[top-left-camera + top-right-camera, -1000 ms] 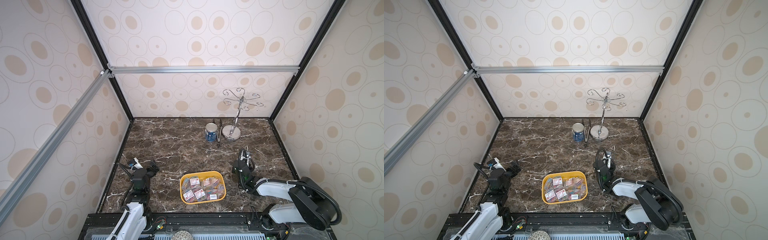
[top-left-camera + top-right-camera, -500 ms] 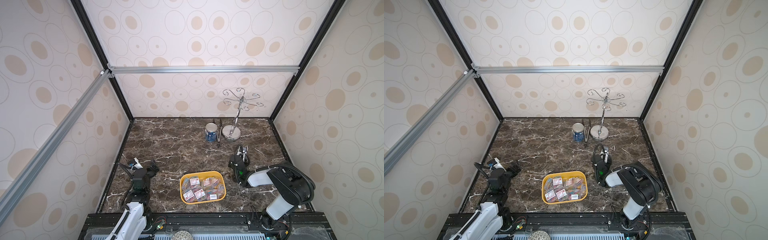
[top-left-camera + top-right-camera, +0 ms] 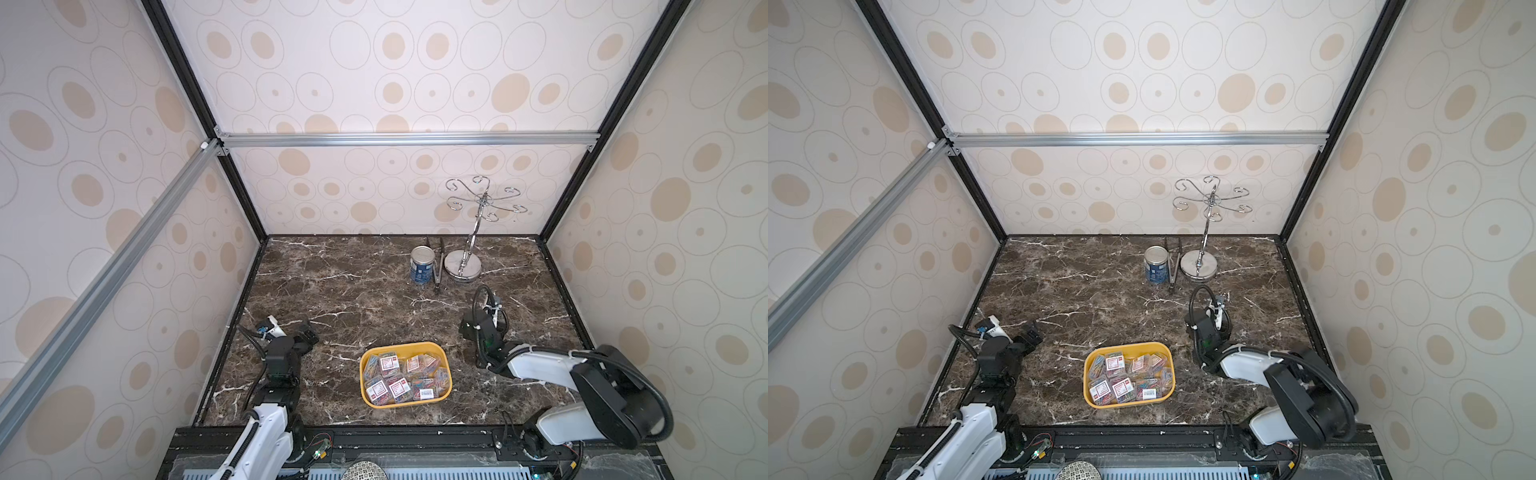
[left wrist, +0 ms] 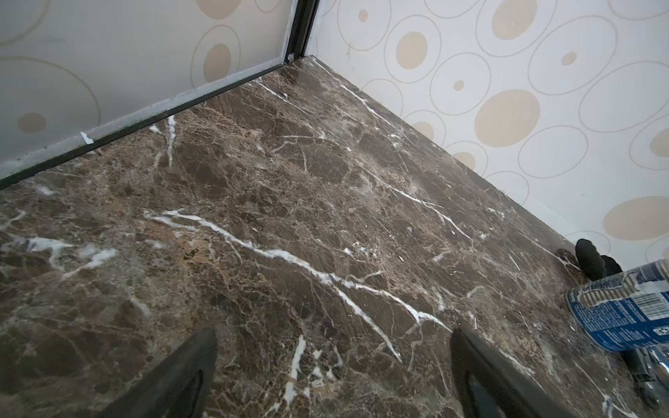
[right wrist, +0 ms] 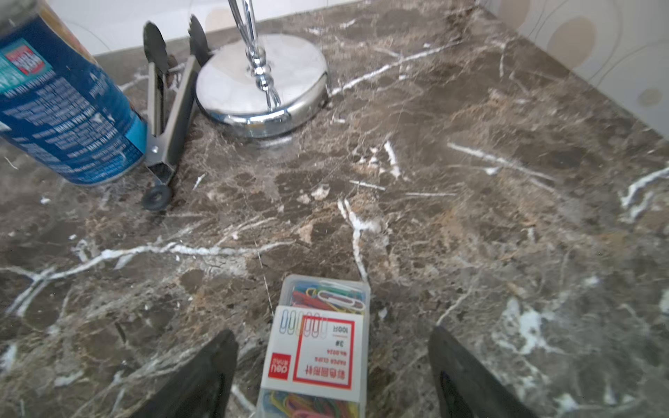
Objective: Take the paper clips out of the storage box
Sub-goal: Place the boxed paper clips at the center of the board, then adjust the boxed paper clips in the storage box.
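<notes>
The yellow storage box is seen near the front edge of the marble tabletop. In both top views it is packed with clear paper clip cases, piled at angles, with red-and-white labels facing up on several. An exact count cannot be made.

One further case is found outside the box, lying on bare marble with its label up and coloured clips showing through its clear end. It is framed by the right gripper. The jaws are spread wide, one finger just beside the case and the other well apart from it, and nothing is gripped. The near end of the case is cut off by the wrist picture's edge.

In a top view the right gripper is placed to the right of the box and farther back. Beyond it stand the blue-labelled tin can, the tongs and the chrome hook stand. The case beneath it cannot be made out there, and the can's contents are not shown.

The left gripper is held wide open over bare marble, well apart from the box. Only its fingertips are shown.
</notes>
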Motion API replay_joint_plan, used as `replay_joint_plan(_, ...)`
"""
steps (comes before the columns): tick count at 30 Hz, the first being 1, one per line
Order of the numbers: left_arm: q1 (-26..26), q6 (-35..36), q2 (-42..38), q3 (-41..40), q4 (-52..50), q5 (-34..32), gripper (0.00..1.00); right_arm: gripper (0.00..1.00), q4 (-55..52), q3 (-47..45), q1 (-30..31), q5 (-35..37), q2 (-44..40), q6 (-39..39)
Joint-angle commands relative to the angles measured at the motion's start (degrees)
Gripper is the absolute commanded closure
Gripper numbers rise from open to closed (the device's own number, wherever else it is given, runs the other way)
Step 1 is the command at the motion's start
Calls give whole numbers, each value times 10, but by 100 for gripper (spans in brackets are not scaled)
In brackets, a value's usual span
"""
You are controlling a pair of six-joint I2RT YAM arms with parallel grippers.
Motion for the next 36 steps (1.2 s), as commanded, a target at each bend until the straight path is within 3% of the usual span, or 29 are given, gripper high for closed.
replay_joint_plan(1,-2,-3,3,10,3,-2,0,12,-145,31,0,-8,-70,35)
replay_joint_plan(7,-1,9,12,13,20,26,0,11,-389,141,0,-92,-196,133)
replay_joint_plan(10,-5,17,-3,8,36,65,7,12,-459,198,2,-156,-229,193)
replay_joint_plan(12,-13,18,-19,5,45,90,11,11,-449,215,7,-200,-242,216)
replay_joint_plan(15,-31,22,-56,10,38,109,10,8,-428,247,35,-233,-237,232)
replay_joint_plan(20,-38,65,-121,52,-33,164,14,7,-461,329,64,-234,-206,229)
replay_joint_plan(26,-65,109,-193,72,-60,236,22,4,-438,318,64,-190,-221,205)
replay_joint_plan(29,-105,130,-161,100,-90,231,25,0,-409,282,62,-165,-247,201)
replay_joint_plan(36,-281,161,-53,129,-81,148,29,0,-387,279,63,-168,-235,195)
